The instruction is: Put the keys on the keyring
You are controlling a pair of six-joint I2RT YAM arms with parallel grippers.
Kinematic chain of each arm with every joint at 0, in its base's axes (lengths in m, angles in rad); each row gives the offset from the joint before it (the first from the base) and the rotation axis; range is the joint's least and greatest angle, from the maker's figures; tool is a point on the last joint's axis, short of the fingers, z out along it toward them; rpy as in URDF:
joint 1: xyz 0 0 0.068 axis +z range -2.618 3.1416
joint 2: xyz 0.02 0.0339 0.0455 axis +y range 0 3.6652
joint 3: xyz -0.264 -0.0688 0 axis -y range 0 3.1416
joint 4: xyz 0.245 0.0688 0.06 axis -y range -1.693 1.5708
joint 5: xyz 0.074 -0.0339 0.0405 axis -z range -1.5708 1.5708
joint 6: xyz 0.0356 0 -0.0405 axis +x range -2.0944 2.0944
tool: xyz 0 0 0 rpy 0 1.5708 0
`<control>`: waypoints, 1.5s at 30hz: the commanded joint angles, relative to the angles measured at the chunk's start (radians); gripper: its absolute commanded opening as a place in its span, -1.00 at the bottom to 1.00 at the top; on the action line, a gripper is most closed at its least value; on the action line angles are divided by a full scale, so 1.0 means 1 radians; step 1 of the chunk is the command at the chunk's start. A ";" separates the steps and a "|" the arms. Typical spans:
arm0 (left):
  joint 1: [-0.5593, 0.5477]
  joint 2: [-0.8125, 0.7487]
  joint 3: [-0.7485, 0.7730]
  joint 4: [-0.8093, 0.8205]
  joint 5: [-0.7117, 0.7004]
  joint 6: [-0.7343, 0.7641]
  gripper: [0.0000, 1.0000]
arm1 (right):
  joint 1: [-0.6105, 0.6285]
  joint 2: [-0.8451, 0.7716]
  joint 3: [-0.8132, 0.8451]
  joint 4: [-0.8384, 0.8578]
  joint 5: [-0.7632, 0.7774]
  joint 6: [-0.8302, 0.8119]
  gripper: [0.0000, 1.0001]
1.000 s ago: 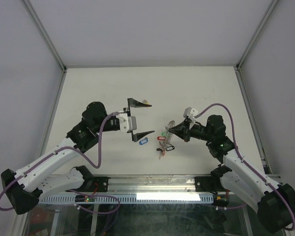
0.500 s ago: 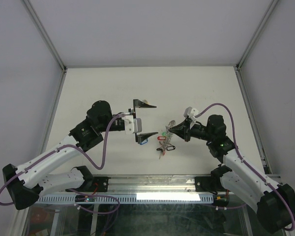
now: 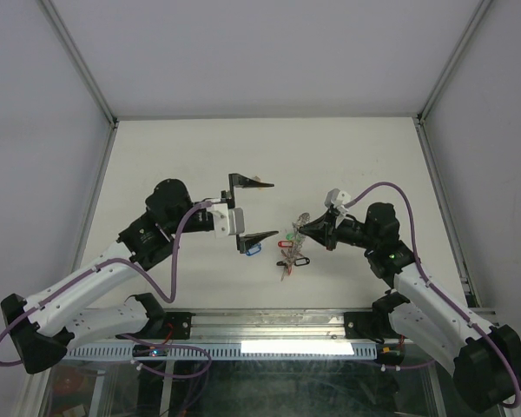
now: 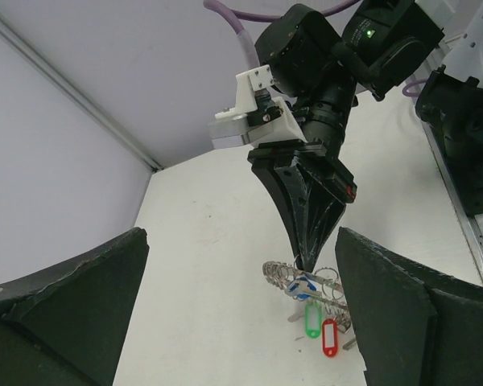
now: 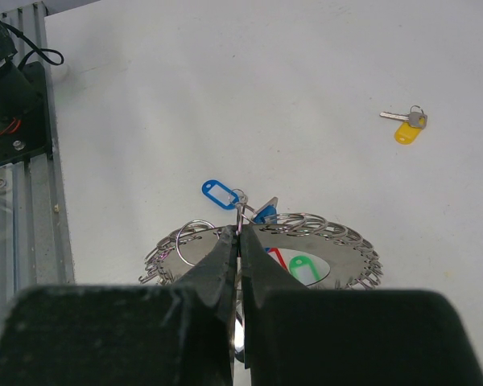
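- The left gripper (image 3: pixel 272 209) hovers over the table (image 3: pixel 174 156) with its jaws spread wide and nothing between them, probably readied to take hold of the keyring.
- The blue-tagged key (image 3: pixel 253 249) lies flat just beside that gripper's nearer finger. The yellow-tagged key (image 5: pixel 407 129) lies farther back, well apart from the ring.
- The keyring (image 5: pixel 338 240) sits tilted with its tags (image 4: pixel 312 319) dangling, seemingly lifted to present its rim for threading.
- The right gripper (image 5: pixel 238 233) is clenched on the keyring's near rim, though the contact is too fine to confirm.
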State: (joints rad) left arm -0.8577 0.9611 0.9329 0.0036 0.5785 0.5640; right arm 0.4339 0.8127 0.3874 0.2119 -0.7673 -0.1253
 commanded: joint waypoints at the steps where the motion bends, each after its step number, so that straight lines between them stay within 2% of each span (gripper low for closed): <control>1: -0.006 -0.033 0.002 0.059 -0.002 -0.016 0.99 | -0.007 -0.007 0.038 0.069 -0.022 0.013 -1.00; 5: -0.006 -0.056 -0.031 0.123 -0.005 -0.041 0.98 | -0.007 -0.012 0.037 0.068 -0.021 0.014 -1.00; 10: -0.006 -0.037 -0.023 0.118 0.038 -0.056 0.99 | -0.007 -0.011 0.038 0.068 -0.024 0.013 -1.00; 13: -0.006 -0.063 -0.024 0.100 -0.013 -0.048 0.98 | -0.007 -0.017 0.035 0.068 -0.028 0.014 -1.00; 20: -0.006 -0.096 -0.168 0.239 -0.122 -0.152 0.99 | -0.007 -0.025 0.013 0.110 -0.092 -0.009 -1.00; 25: -0.006 -0.077 -0.235 0.331 -0.132 -0.222 0.98 | -0.007 -0.008 -0.028 0.226 -0.147 -0.030 -1.00; 32: -0.005 -0.028 -0.290 0.379 -0.097 -0.229 0.98 | -0.007 0.023 -0.075 0.406 -0.218 -0.040 -1.00; 36: -0.006 0.025 -0.294 0.391 -0.052 -0.219 0.66 | -0.007 0.041 -0.100 0.545 -0.260 -0.016 -1.00; 40: -0.006 0.079 -0.289 0.397 0.000 -0.202 0.12 | -0.007 0.065 -0.111 0.662 -0.298 0.013 -1.00; 42: -0.006 0.095 -0.292 0.408 0.010 -0.204 -0.21 | -0.007 0.067 -0.112 0.689 -0.296 0.017 -1.00; 45: -0.006 0.113 -0.302 0.432 0.013 -0.203 -0.19 | -0.006 0.069 -0.101 0.689 -0.288 0.015 -1.00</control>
State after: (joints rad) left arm -0.8581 1.0649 0.6384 0.3485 0.5446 0.3573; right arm 0.4313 0.8848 0.2649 0.7410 -1.0359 -0.1223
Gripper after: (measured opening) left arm 0.393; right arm 0.008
